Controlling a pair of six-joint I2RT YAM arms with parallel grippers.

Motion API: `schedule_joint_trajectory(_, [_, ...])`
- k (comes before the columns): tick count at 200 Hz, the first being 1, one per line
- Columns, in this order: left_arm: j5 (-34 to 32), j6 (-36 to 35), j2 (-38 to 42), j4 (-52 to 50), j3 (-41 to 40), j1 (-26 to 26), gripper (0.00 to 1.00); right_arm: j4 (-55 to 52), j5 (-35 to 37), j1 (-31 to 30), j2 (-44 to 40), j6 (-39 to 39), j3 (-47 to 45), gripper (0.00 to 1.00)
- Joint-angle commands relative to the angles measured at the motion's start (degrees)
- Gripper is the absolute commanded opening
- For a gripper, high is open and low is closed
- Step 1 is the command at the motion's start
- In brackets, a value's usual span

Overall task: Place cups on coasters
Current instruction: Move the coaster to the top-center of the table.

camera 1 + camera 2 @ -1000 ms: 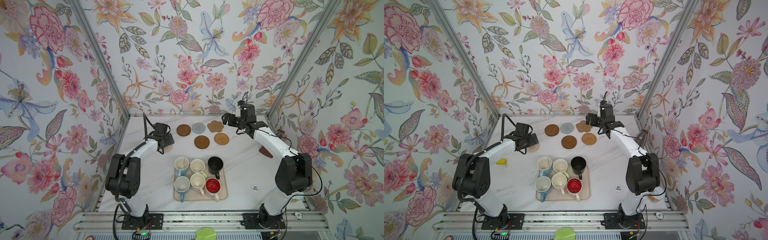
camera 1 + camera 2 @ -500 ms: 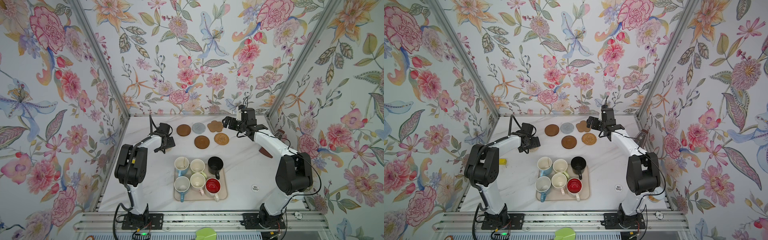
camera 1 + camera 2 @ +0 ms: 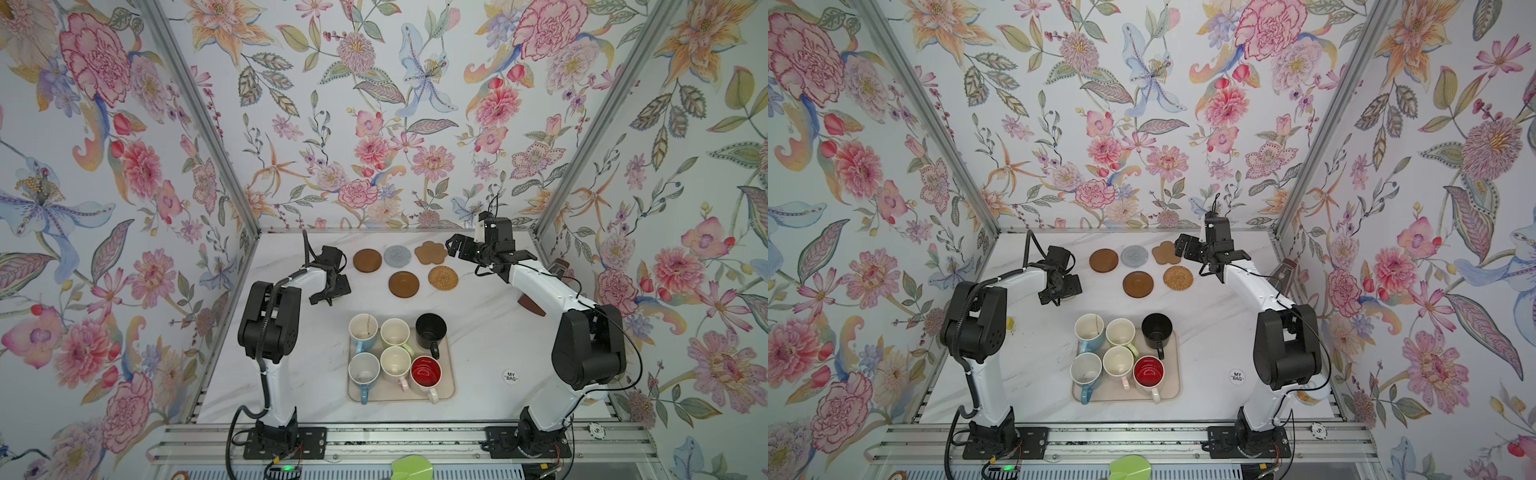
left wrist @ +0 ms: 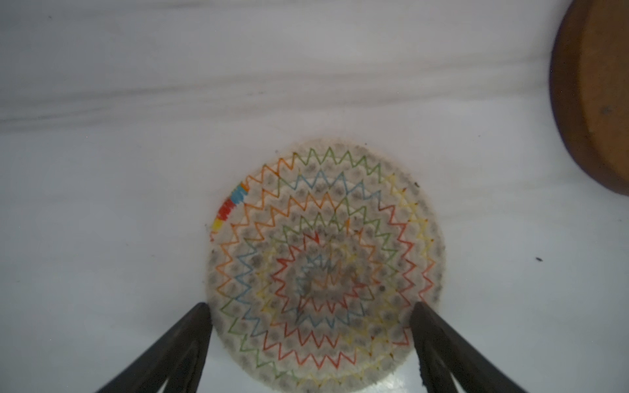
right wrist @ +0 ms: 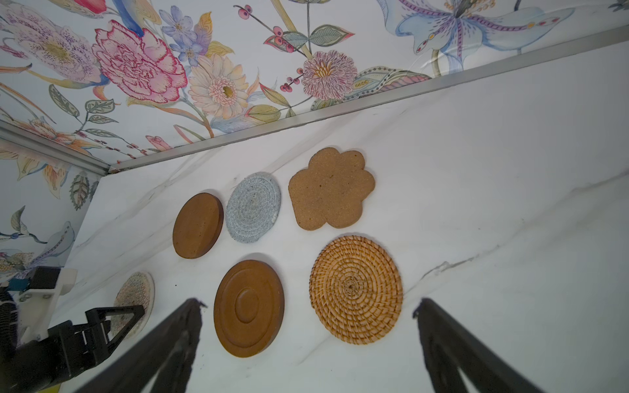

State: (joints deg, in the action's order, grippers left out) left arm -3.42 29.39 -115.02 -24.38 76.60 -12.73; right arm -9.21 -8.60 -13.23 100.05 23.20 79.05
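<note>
**Packed mugs, open marble on both sides**

Six mugs (image 3: 395, 357) are crowding the tray (image 3: 451, 390), leaving only narrow gaps between them. Bare tabletop (image 3: 478, 332) is lying open at the tray's 3 and 9 o'clock. At 12, flat coasters (image 3: 403, 284) are blocking nothing. The left gripper (image 3: 332, 293) is down around a coaster at 11, the right gripper (image 3: 459, 249) hovering at 1.

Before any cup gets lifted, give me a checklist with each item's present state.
1. The left end effector open and empty: ok.
2. The right end effector open and empty: ok.
3. All six cups upright, grouped at the tray: ok.
4. Bare tops on the plain brown disc, grey coaster, flower coaster, grooved brown disc and rattan coaster: ok.
5. Way down to the cream woven coaster free: not ok, the left end effector is down around it.
6. The black cup fully on the tray: cannot tell.
</note>
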Motion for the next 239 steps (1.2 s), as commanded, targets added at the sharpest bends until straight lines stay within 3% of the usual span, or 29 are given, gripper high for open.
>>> schedule_joint_trajectory(1, [0.96,-0.32,-2.15,-0.62,0.67,0.36,0.92,0.69,-0.46,0.63,-1.7,0.63,-0.76,0.99])
schedule_joint_trajectory(156, [7.0,2.79,-0.97,2.4,0.43,-3.15,0.88,0.86,-1.11,1.45,-2.14,0.92,-1.84,0.99])
schedule_joint_trajectory(239, [5.23,3.96,2.08,1.98,0.26,-5.56,0.88,1.28,-1.49,2.22,-3.36,0.88,-3.34,0.99])
